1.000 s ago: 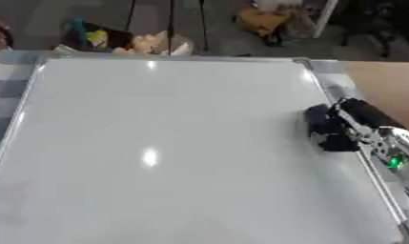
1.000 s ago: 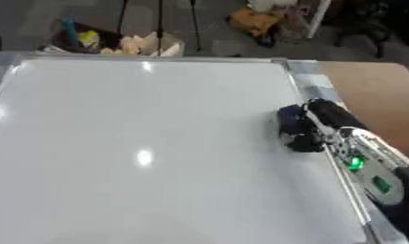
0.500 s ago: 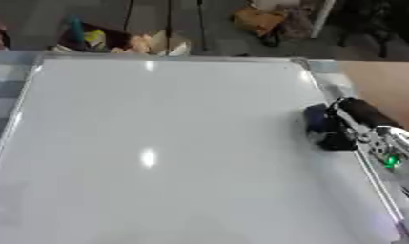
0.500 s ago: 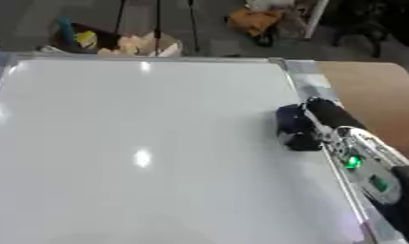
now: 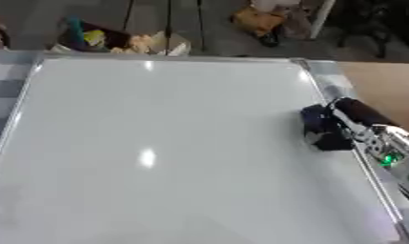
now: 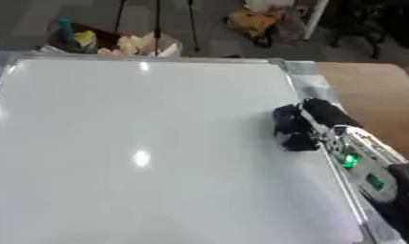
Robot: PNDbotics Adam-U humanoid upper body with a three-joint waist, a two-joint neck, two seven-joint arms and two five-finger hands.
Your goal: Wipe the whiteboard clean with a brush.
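The whiteboard (image 5: 157, 143) fills most of both views; its surface looks white and unmarked, with light glare spots. My right hand (image 5: 351, 113) comes in from the lower right and sits at the board's right edge, about mid-height. Its black fingers curl over a dark blocky brush (image 5: 322, 132) that rests on the board surface. A silver forearm with a green light (image 6: 349, 159) runs along the frame behind it. My left hand shows in neither view.
The board's metal frame (image 5: 370, 183) runs under my forearm. A brown tabletop (image 6: 366, 90) lies right of the board. Beyond the far edge is a floor with bags and colourful clutter (image 5: 116, 40) and stand legs.
My right hand and the brush have barely shifted, drifting slightly left on the board. The board surface looks the same.
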